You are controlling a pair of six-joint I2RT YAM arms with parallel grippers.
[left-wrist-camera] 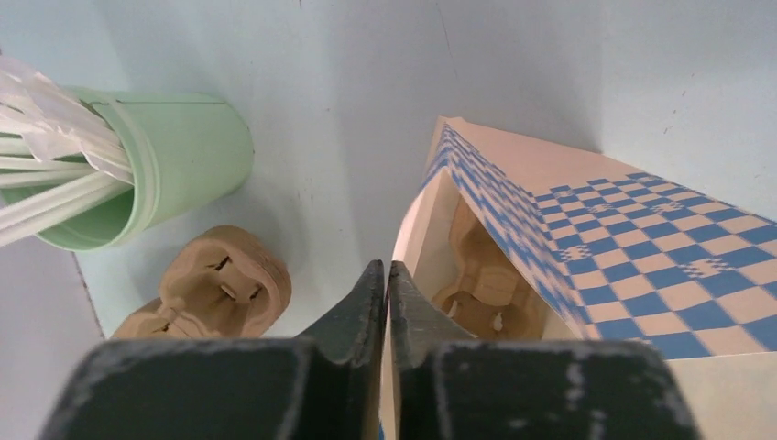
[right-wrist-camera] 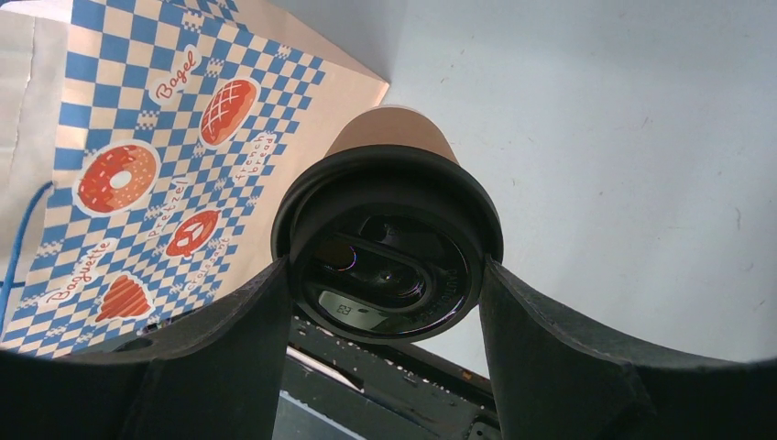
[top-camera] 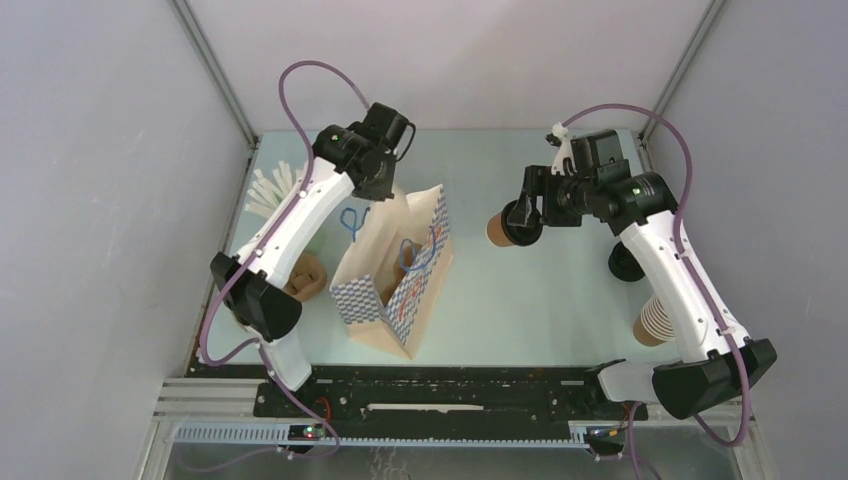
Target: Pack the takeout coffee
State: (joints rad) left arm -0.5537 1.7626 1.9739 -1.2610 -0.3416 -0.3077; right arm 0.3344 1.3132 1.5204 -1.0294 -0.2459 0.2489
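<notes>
Top external: our right end effector [top-camera: 520, 222] grips the black-lidded tan paper coffee cup [top-camera: 497, 230] mid-air, base pointing left toward the blue-checkered paper bag [top-camera: 390, 290]; left end effector [top-camera: 388, 188] pinches its far rim.

Coffee cup [right-wrist-camera: 392, 131] mostly hidden (behind its lid [right-wrist-camera: 385, 247]).

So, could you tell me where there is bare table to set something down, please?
Bare table between the checkered bag and the stack of cups, and a far strip behind the bag. Crowded left: cup carrier and green cup beside the bag.
</notes>
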